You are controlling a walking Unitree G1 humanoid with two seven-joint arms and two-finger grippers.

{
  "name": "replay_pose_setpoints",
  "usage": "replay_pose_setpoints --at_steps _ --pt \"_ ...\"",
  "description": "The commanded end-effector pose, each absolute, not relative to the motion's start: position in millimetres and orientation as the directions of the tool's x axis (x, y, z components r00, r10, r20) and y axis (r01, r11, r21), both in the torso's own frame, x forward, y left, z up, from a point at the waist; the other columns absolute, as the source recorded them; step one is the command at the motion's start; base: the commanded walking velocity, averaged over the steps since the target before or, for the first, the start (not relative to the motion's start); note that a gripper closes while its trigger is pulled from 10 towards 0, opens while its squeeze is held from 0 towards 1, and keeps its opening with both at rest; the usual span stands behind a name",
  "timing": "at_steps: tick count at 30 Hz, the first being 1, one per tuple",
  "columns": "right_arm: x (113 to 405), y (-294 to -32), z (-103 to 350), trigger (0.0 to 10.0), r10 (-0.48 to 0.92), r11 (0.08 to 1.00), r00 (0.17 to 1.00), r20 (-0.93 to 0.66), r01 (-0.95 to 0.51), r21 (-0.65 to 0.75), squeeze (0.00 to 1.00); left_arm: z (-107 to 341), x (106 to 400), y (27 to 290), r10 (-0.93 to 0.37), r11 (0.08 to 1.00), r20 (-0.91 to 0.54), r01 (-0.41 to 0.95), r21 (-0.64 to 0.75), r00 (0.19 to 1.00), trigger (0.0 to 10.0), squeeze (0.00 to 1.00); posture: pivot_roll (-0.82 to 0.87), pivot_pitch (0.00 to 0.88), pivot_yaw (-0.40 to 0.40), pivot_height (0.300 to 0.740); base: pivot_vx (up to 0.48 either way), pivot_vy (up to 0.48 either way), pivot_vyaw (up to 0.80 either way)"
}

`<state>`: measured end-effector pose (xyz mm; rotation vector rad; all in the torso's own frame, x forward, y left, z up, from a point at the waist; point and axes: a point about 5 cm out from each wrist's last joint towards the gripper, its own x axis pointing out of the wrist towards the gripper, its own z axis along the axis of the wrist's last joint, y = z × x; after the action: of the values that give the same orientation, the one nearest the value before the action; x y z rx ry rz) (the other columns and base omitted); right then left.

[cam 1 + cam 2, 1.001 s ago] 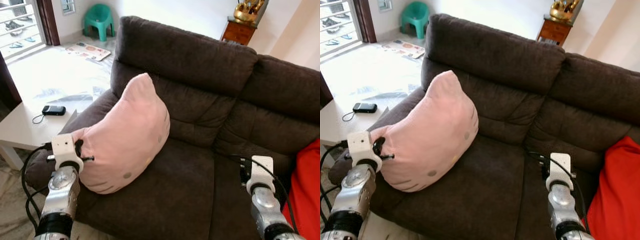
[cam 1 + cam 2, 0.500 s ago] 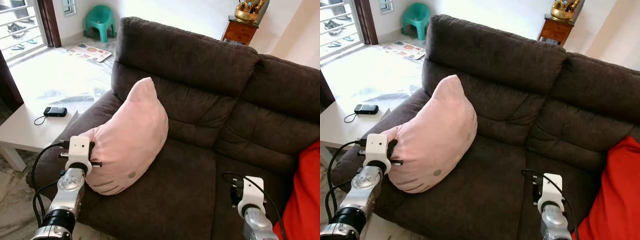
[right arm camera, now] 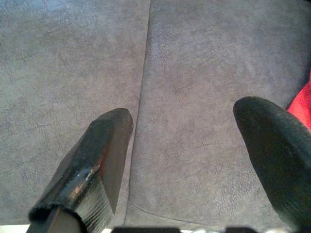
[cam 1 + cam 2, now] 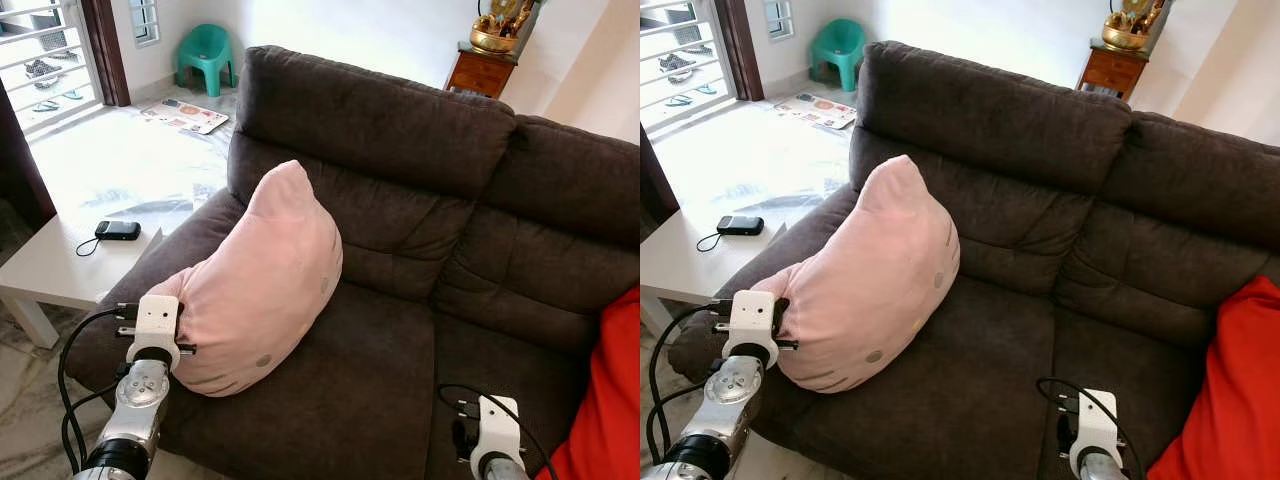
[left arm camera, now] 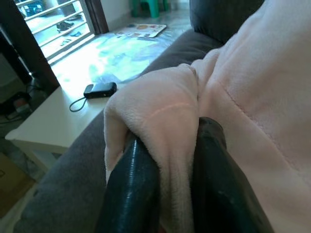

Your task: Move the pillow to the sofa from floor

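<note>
You are looking down at a living room with a pale tiled floor lit by a barred window on your left. A dark brown sofa takes up most of the scene, with two back cushions and two seat cushions. Its right end is cut off by the frame edge, where a bright red cushion lies partly out of view.

The pink pillow is on the sofa's left seat cushion, standing tall and leaning against the backrest and the left armrest. Small grey dots mark its fabric; any larger pattern is hard to make out.

Beside the left armrest stands a low white table holding a small black device with a cord. Farther back on the floor are a green plastic chair and a flat printed sheet. Behind the sofa, a wooden cabinet carries a gold ornament, cut off at the top.

Your left gripper is at the pillow's lower left corner, its two black fingers pinched tight on a fold of pink fabric. Your right gripper hangs low over the right seat cushion, fingers spread wide and holding nothing, with the seam between the seat cushions running beneath it.
</note>
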<state>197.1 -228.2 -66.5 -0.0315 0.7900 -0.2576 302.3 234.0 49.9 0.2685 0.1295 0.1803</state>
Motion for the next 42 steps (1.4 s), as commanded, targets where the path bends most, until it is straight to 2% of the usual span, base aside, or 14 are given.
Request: replay_pose_setpoints --at_steps 1,11,20,27,29,30,32,33,36,40,42 --pt "191 -235 -69 10.0 -0.249 0.967 0.653 -0.715 0.212 -0.142 0.0 48 302 237 0.215 0.939 -0.11 -0.174 0.297 0.97 10.0 1.0 0.16 0.0 -0.181 0.74 0.0 0.0 0.0" --pt "179 -238 -74 10.0 -0.241 0.969 0.627 -0.741 0.203 -0.143 0.0 69 310 237 0.209 0.928 0.006 -0.2 0.313 0.978 10.0 1.0 0.17 0.0 -0.182 0.74 0.0 0.0 0.0" --pt "178 -240 -74 10.0 -0.236 0.97 0.619 -0.749 0.195 -0.145 0.0 107 323 232 0.166 0.909 0.185 -0.223 0.351 0.969 10.0 1.0 0.17 0.0 -0.184 0.74 0.0 0.0 0.0" --pt "174 -243 -76 10.0 -0.243 0.968 0.605 -0.758 0.204 -0.147 0.0 113 323 227 0.143 0.896 0.22 -0.221 0.385 0.965 10.0 1.0 0.17 0.0 -0.18 0.74 0.0 0.0 0.0" --pt "171 -243 -77 10.0 -0.242 0.968 0.597 -0.764 0.206 -0.146 0.0 101 316 226 0.154 0.887 0.182 -0.217 0.408 0.971 10.0 1.0 0.17 0.0 -0.174 0.74 0.0 0.0 0.0" --pt "170 -243 -78 10.0 -0.242 0.967 0.595 -0.767 0.207 -0.145 0.0 94 311 228 0.17 0.882 0.16 -0.222 0.415 0.973 10.0 0.2 0.17 0.0 -0.171 0.74 0.0 0.0 0.0" --pt "169 -243 -78 10.0 -0.242 0.967 0.593 -0.768 0.209 -0.143 0.0 89 308 229 0.18 0.88 0.147 -0.226 0.418 0.973 10.0 0.2 0.17 0.0 -0.171 0.74 0.0 0.0 0.0" --pt "169 -243 -78 10.0 -0.241 0.967 0.591 -0.77 0.209 -0.143 0.0 82 303 232 0.21 0.874 0.124 -0.244 0.42 0.97 10.0 0.0 0.17 0.0 -0.168 0.74 0.0 0.0 0.0" --pt "167 -241 -80 10.0 -0.239 0.968 0.585 -0.775 0.209 -0.141 0.0 63 288 242 0.293 0.865 0.061 -0.291 0.408 0.954 10.0 0.0 0.17 0.0 -0.167 0.74 0.0 0.0 0.0" --pt "166 -239 -81 10.0 -0.236 0.968 0.579 -0.781 0.207 -0.139 0.0 46 275 247 0.327 0.862 -0.006 -0.296 0.413 0.945 10.0 0.0 0.17 0.0 -0.165 0.74 0.0 0.0 0.0" --pt "165 -238 -81 10.0 -0.233 0.969 0.577 -0.783 0.207 -0.136 0.0 27 264 248 0.336 0.874 -0.099 -0.271 0.404 0.936 10.0 0.0 0.18 0.0 -0.159 0.74 0.0 0.0 0.0"
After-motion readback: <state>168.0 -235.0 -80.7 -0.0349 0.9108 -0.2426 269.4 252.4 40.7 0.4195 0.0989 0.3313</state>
